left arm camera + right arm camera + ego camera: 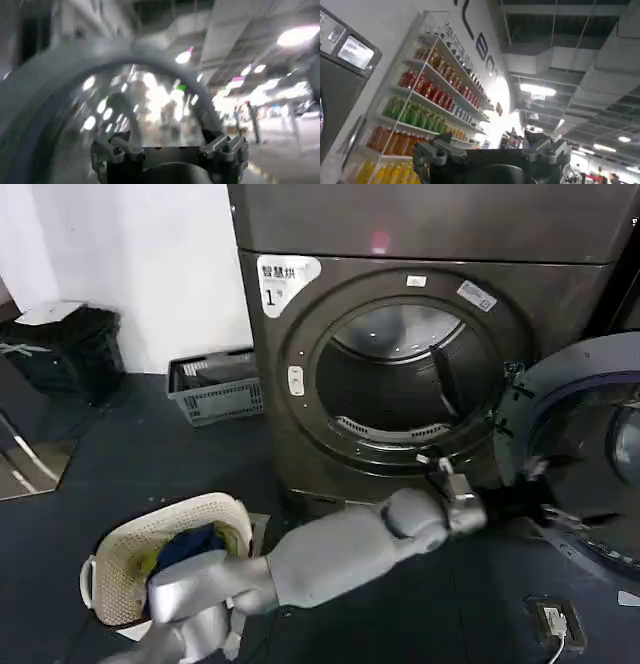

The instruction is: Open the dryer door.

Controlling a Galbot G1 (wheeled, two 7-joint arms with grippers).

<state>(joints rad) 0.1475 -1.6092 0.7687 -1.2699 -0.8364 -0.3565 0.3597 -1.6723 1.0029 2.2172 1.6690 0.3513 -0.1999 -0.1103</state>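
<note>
Head view: dryer door [585, 449] swung wide to the right of the drum, left gripper [530, 484] at its rim with fingers apart, opening seemingly done.

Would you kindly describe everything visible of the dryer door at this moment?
The dryer door is a large round porthole with a wide grey-silver ring, a dark inner rim and tinted glass. It stands swung wide open to the right of the dryer's round opening, hinged at that side, partly cut off by the head view's edge. The left gripper reaches to its lower near edge; actual contact cannot be made out. In the left wrist view its curved ring looms close.
</note>
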